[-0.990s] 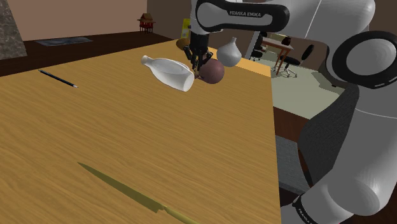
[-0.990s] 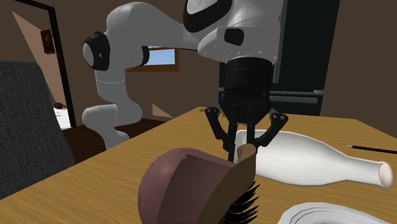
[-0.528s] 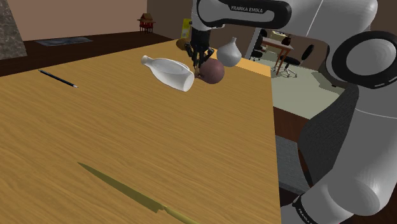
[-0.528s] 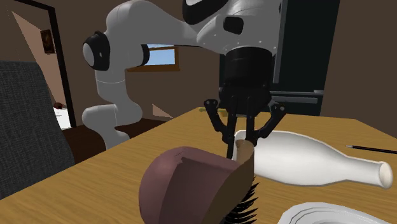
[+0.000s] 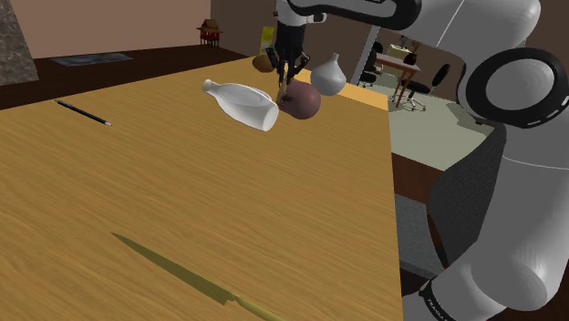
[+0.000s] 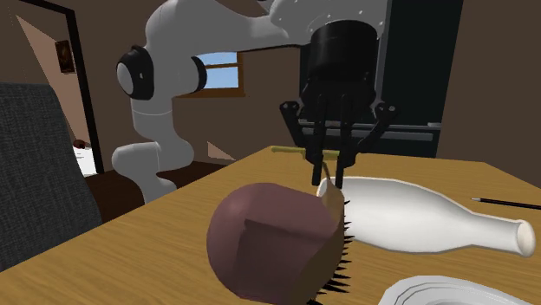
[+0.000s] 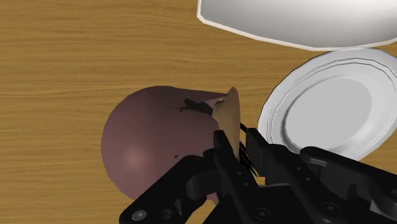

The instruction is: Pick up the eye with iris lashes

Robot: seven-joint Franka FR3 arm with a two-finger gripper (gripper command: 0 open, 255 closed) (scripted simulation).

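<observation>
Wooden table (image 5: 182,201) (brown-walled room), hand (image 6: 328,183) pinching eye (image 6: 269,247)

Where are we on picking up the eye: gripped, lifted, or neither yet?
Done: the gripper is at the eye and shut on its tan lid.
In hand: the lift, with the eye hanging tilted from that lid beside the white bottle.
Left: getting it plainly clear of the table. I cannot tell whether its underside has left the wood.
</observation>
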